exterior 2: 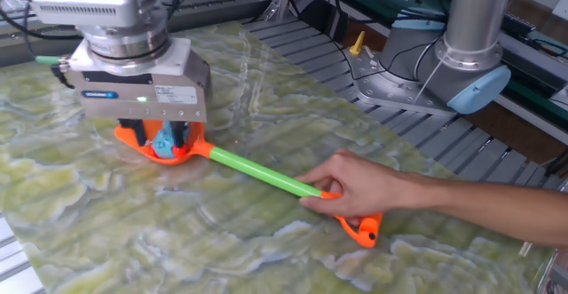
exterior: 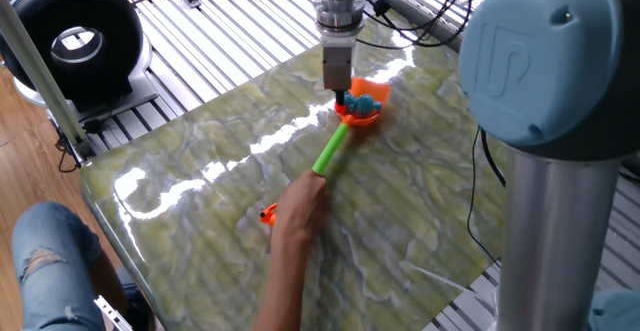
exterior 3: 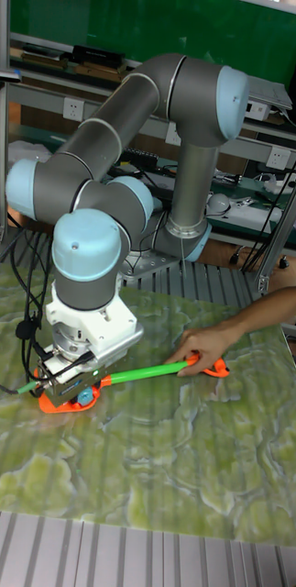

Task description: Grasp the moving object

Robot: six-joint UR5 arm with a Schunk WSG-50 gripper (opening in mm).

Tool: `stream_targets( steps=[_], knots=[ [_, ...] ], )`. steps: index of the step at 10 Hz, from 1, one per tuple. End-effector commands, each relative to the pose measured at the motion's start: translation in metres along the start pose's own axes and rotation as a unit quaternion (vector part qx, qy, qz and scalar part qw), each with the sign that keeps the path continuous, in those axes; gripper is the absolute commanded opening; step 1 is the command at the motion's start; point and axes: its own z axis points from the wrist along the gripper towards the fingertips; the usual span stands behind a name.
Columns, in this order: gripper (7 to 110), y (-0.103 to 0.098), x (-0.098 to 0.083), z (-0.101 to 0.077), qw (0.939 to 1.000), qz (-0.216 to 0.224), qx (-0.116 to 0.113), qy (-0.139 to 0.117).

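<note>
A: Where is the toy figure (exterior 2: 163, 140)?
B: Lying in the orange scoop (exterior 2: 189, 154), long axis near level, between the fingers of the gripper (exterior 2: 159, 139).
A: Clamped?
B: Cannot tell. A hand (exterior 2: 359, 187) holds the green handle.

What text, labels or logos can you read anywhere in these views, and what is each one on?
Blue label on the gripper body: lettering too small and blurred to read.
Raised logo on the blue joint cap: looks like "UR", not sharp enough to be sure.
White emblem on the black round device: a symbol, no readable letters.
No other text is legible.
</note>
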Motion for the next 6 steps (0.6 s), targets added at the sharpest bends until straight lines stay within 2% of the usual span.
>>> stream_targets(
  steps=[1, 2, 4, 6],
  knots=[
    [44, 0.008, 0.021, -0.007, 0.9998, 0.009, -0.009, 0.014],
    [44, -0.004, 0.023, 0.0, 0.9999, 0.01, 0.002, 0.012],
    [44, -0.015, 0.021, 0.01, 1.0, 0.005, 0.007, 0.005],
    [44, -0.018, 0.007, 0.019, 0.9999, 0.009, 0.006, -0.005]
  ],
)
